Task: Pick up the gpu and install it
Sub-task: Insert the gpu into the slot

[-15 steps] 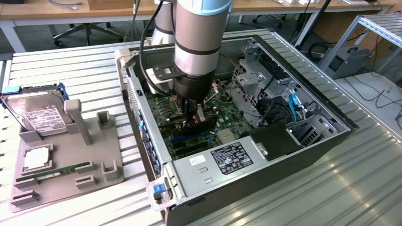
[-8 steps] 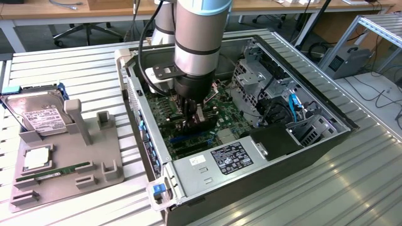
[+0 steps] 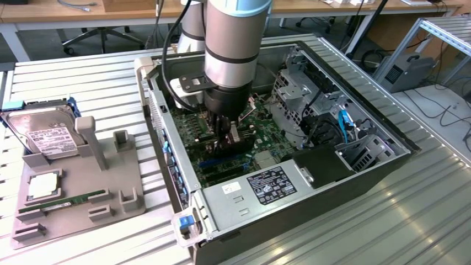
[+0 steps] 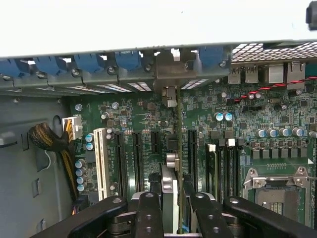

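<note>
The black two-fingered pincer [image 4: 171, 208] is clenched on the thin greenish-brown gpu [image 4: 171, 148], held edge-on inside the open silver computer case [image 3: 243, 190], just above the green motherboard [image 4: 237, 119]. Installation appears underway; seating likely demands straight downward pressure into the slot.

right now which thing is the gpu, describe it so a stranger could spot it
Find the open computer case on the metal table, then the green motherboard inside. The gpu is the thin card standing on edge over the expansion slots, clamped in the pincer. Unlike the narrow RAM stick on the grey tray, it sits inside the case.
</note>
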### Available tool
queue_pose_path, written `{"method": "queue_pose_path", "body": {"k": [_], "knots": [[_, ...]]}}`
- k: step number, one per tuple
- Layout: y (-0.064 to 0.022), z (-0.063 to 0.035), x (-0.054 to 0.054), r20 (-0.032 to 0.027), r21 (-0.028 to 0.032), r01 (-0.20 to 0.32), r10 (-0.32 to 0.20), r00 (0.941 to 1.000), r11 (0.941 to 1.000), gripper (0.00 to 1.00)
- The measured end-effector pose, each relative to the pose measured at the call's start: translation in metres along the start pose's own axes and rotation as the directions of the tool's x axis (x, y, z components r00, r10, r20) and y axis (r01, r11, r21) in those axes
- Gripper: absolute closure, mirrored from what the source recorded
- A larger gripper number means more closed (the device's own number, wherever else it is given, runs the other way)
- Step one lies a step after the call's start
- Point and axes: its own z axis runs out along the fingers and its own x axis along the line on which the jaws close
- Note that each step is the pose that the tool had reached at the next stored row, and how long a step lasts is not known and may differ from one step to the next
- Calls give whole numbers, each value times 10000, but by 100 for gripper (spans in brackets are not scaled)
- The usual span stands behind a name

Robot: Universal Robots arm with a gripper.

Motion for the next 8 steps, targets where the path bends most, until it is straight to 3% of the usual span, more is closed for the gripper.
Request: {"method": "queue_pose_path", "body": {"k": [8], "knots": [[1,10,-6,0,0,-2,2,10000,10000,73]]}}
